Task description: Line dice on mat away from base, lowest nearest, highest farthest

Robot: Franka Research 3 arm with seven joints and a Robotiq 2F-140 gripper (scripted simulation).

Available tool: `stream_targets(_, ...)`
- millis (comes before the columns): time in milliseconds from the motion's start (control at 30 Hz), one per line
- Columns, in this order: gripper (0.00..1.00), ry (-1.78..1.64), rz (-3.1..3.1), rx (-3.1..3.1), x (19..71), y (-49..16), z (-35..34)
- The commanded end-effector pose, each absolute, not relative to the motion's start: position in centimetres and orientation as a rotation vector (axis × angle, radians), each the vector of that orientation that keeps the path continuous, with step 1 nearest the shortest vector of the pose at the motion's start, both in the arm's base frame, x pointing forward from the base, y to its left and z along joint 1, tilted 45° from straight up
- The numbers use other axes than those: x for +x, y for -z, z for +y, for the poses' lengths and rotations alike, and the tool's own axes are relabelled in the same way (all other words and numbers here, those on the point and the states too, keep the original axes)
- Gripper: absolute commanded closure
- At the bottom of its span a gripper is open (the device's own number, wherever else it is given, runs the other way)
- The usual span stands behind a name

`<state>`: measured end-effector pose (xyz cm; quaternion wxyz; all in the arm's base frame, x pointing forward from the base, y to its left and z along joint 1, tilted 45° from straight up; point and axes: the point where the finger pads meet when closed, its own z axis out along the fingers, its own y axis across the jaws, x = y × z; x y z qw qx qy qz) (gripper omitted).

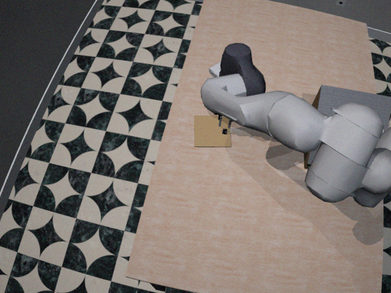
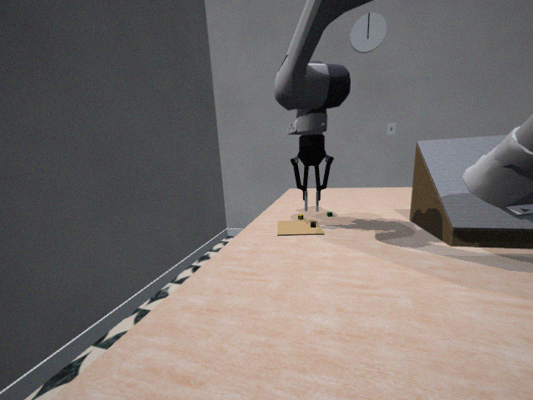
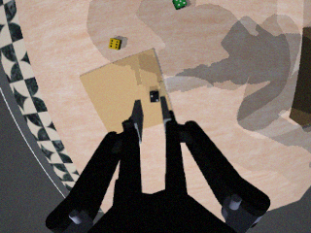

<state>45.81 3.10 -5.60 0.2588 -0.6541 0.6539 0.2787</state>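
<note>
A tan mat lies near the table's left edge. A black die lies on the mat near its right edge; it also shows in the exterior view and in the wrist view. A yellow die and a green die lie on the bare table beyond the mat; the exterior view shows the yellow die and the green die too. My gripper hangs above the black die with its fingers a little apart and nothing between them.
A grey wedge-shaped block with brown sides stands on the table to the right of the mat. The table's left edge runs close to the mat, with the checkered floor below.
</note>
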Motion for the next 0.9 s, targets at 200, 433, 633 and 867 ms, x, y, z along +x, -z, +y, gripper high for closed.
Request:
stream_targets(200,0.81,-0.781,1.782,-1.758,45.6,2.8,0.7)
stream_targets(433,0.00,-0.781,1.782,-1.758,45.6,2.7,0.5)
stream_targets(633,0.00,-0.781,1.782,-1.758,45.6,2.7,0.5)
stream_targets(867,0.00,-0.781,1.782,-1.758,45.6,2.7,0.5)
